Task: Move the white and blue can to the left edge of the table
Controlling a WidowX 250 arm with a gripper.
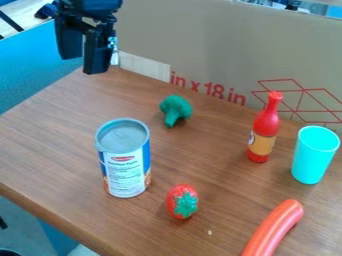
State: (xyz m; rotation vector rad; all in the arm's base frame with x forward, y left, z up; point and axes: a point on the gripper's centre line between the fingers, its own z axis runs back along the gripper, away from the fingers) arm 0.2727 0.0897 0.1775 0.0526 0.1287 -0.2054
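Note:
The black gripper (pixel 85 52) hangs at the upper left, above the table's back left edge, open with a gap between its fingers and nothing held. Nearest to it on the table are a green toy broccoli (pixel 176 110) and an upright can (pixel 125 162) with a blue and white label. In front of the can, to its right, lies a red tomato (pixel 182 201) with a green top. A red bottle (pixel 264 130) with a tan label stands at the right, beside an upright turquoise cup (pixel 314 155). An orange-red sausage (pixel 274 229) lies at the lower right.
A cardboard panel (pixel 220 55) stands along the back of the brown wooden table (pixel 60 145). Beyond the table's left side is a blue surface (pixel 33 65). The table's front left edge runs diagonally towards the bottom of the view.

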